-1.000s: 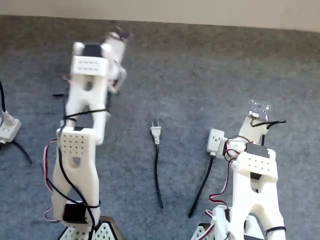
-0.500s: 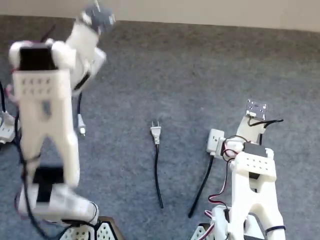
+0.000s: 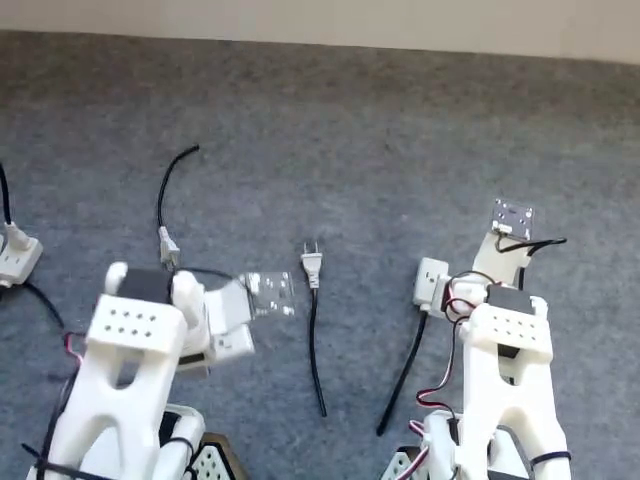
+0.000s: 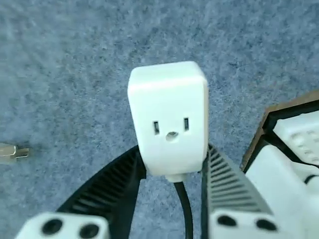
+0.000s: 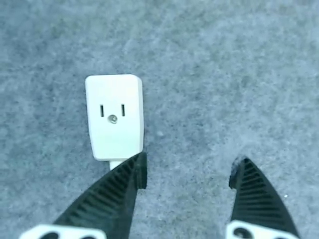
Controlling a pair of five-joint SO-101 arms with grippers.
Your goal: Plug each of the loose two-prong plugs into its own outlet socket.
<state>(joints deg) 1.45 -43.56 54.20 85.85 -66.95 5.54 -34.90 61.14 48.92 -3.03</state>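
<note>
My left gripper is shut on a white outlet socket, its fingers pressed to both sides and the black cord running back between them. In the high view this arm is folded back near its base. My right gripper is open just above the carpet, with a second white socket lying beside one fingertip, outside the gap. A two-prong plug on a black cord lies mid-table. Another plug on a curved cord lies left of it; a plug's prong tips show at the picture's edge.
A third white socket with a cord plugged in sits at the far left edge. Grey carpet covers the table. The brown base board and white arm base are close beside the held socket.
The left arm reached far forward, then folded back toward its base, uncovering the curved cord and its plug. The right arm stayed still.
</note>
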